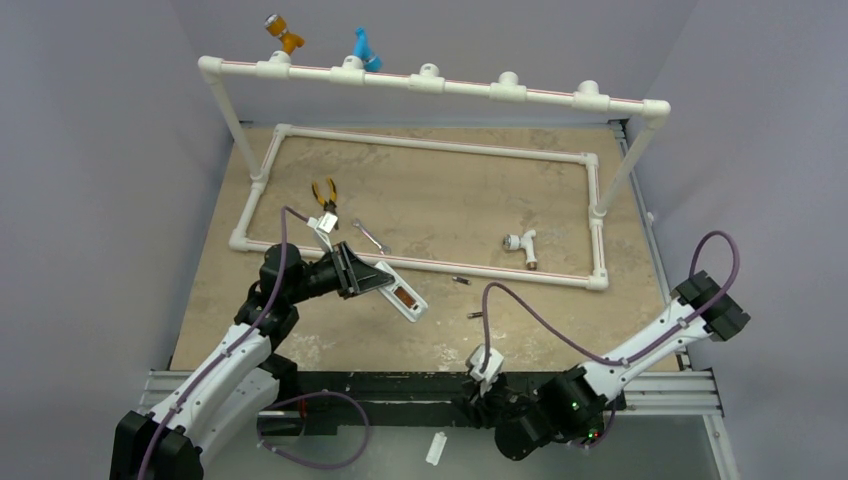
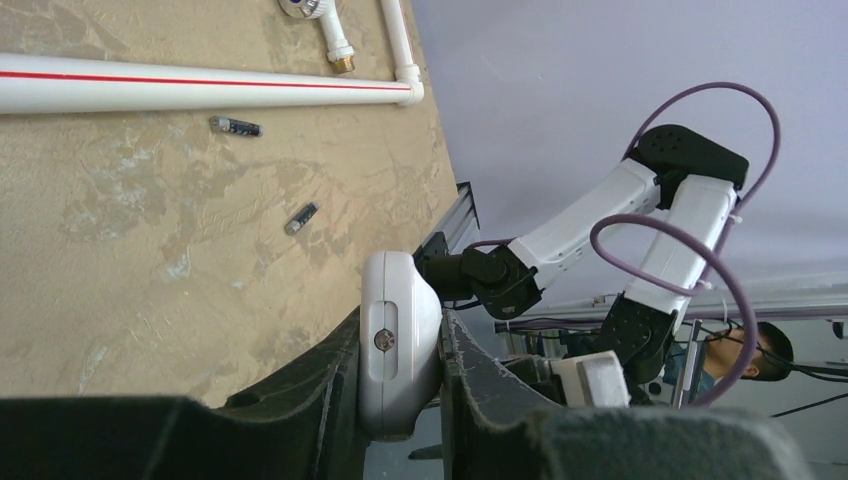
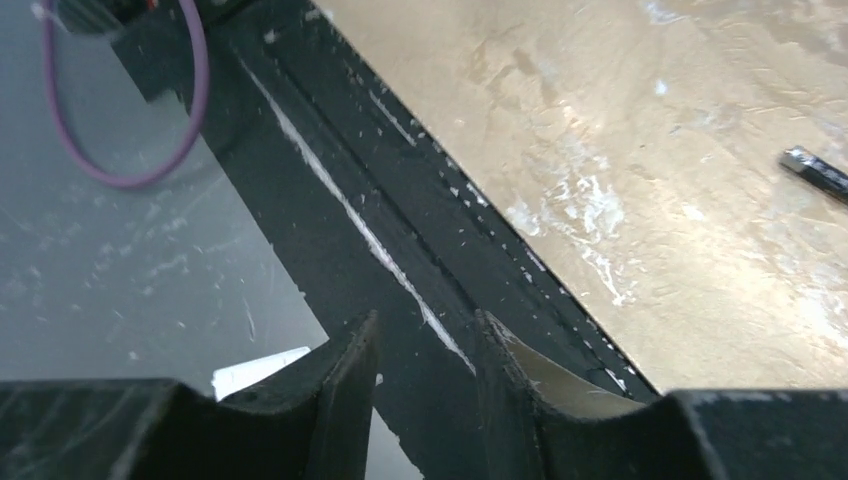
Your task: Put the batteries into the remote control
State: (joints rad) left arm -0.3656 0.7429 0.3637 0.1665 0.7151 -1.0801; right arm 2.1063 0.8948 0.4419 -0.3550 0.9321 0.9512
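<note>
My right gripper (image 3: 425, 350) hangs over the black rail (image 3: 330, 170) along the near edge, fingers apart, empty. Beyond, the near battery (image 1: 476, 315) and far battery (image 1: 461, 281) lie loose on open tabletop (image 1: 560, 320). To their left my left gripper (image 1: 372, 278) clamps the white remote control (image 1: 408, 300), compartment up, just before the pipe frame (image 1: 520, 273).

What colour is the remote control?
The remote control is white; the top external view shows it best.

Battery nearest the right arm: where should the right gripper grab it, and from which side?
Likely pinch the nearer battery mid-length, across its thin body, right gripper coming straight down: it lies flat on the table, nothing touching it.
</note>
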